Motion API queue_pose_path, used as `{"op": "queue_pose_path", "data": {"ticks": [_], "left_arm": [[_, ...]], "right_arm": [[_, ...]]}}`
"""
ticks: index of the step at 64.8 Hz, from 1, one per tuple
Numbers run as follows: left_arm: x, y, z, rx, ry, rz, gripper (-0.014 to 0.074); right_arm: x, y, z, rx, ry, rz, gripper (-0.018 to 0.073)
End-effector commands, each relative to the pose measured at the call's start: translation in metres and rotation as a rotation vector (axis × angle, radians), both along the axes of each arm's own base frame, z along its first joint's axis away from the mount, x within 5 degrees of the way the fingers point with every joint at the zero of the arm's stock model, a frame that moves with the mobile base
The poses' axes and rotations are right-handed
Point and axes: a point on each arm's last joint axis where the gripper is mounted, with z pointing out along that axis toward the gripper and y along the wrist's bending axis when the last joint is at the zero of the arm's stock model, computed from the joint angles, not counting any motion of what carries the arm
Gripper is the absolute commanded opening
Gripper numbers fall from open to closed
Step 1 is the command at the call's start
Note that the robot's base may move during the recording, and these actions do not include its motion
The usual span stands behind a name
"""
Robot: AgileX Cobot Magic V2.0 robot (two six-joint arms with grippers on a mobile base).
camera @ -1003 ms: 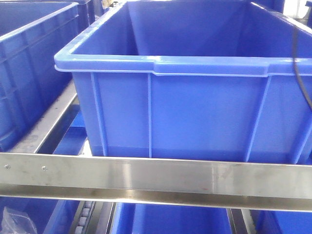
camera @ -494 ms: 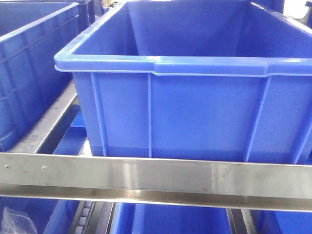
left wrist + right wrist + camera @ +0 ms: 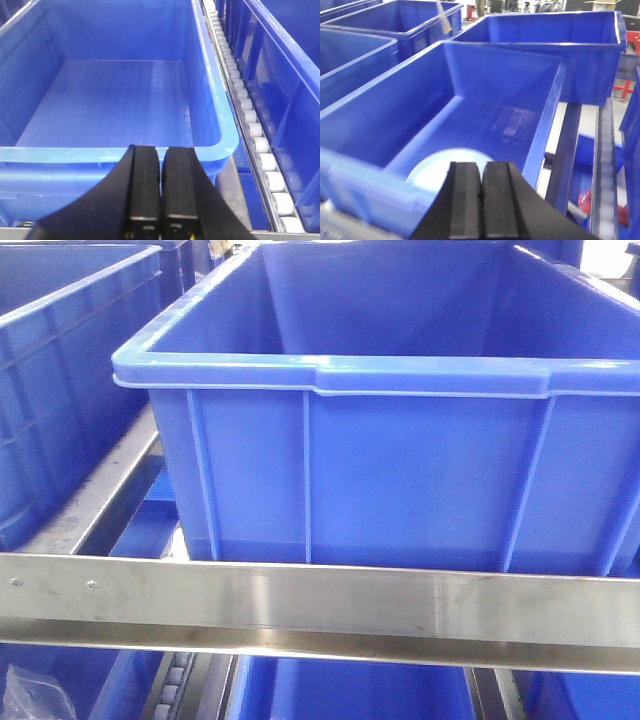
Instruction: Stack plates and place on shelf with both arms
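Note:
A pale blue-white round plate (image 3: 436,169) lies flat on the floor of a blue crate (image 3: 470,100) in the right wrist view. My right gripper (image 3: 481,166) partly covers it, so I cannot tell whether it is one plate or a stack. That gripper is well back from the plate, pointing almost level, shut with nothing between its fingers. My left gripper (image 3: 161,151) is also shut and holds nothing, level with the near rim of an empty blue crate (image 3: 110,100). The steel shelf shows as a front bar (image 3: 300,605) and a roller rail (image 3: 250,117). No gripper appears in the front view.
A large blue crate (image 3: 400,470) fills the front view, with another crate (image 3: 50,390) to its left. More blue crates (image 3: 560,45) stand behind and beside the plate's crate. Steel rails (image 3: 606,150) run along its right side. Something red (image 3: 585,200) lies lower right.
A black cable at the right edge of the front view two seconds ago has gone from sight. Crates and shelf bar have not moved.

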Motion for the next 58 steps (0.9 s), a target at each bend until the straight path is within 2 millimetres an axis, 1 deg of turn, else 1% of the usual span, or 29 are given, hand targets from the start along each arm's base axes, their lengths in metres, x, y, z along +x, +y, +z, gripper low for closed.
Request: {"op": "queue_pose_path", "data": {"ticks": [1, 8, 25, 31, 38, 43, 50, 58], "left_arm": [[0.002, 0.000, 0.017, -0.020, -0.106, 0.007, 0.0083], [0.002, 0.000, 0.017, -0.020, -0.106, 0.007, 0.0083], [0.002, 0.000, 0.017, -0.020, -0.106, 0.007, 0.0083], [0.002, 0.000, 0.017, -0.020, -0.106, 0.007, 0.0083], [0.002, 0.000, 0.017, -0.020, -0.106, 0.007, 0.0083], [0.002, 0.000, 0.017, -0.020, -0.106, 0.007, 0.0083], [0.002, 0.000, 0.017, -0.020, -0.106, 0.007, 0.0083], [0.002, 0.000, 0.017, -0.020, -0.106, 0.007, 0.0083]], "right_arm": [[-0.010, -0.002, 0.011, 0.003, -0.068, -0.003, 0.0050], [-0.015, -0.003, 0.012, 0.010, -0.096, -0.004, 0.0050], [-0.015, -0.004, 0.012, 0.011, -0.101, -0.005, 0.0050], [-0.015, -0.004, 0.006, 0.009, -0.097, -0.007, 0.0050], [-0.017, -0.006, -0.012, 0.012, -0.115, -0.059, 0.0050], [-0.017, -0.010, -0.030, 0.025, -0.178, -0.136, 0.0050], [-0.010, -0.014, -0.057, 0.055, -0.258, -0.234, 0.0050], [-0.002, -0.017, -0.082, 0.136, -0.266, -0.260, 0.0050]]}}
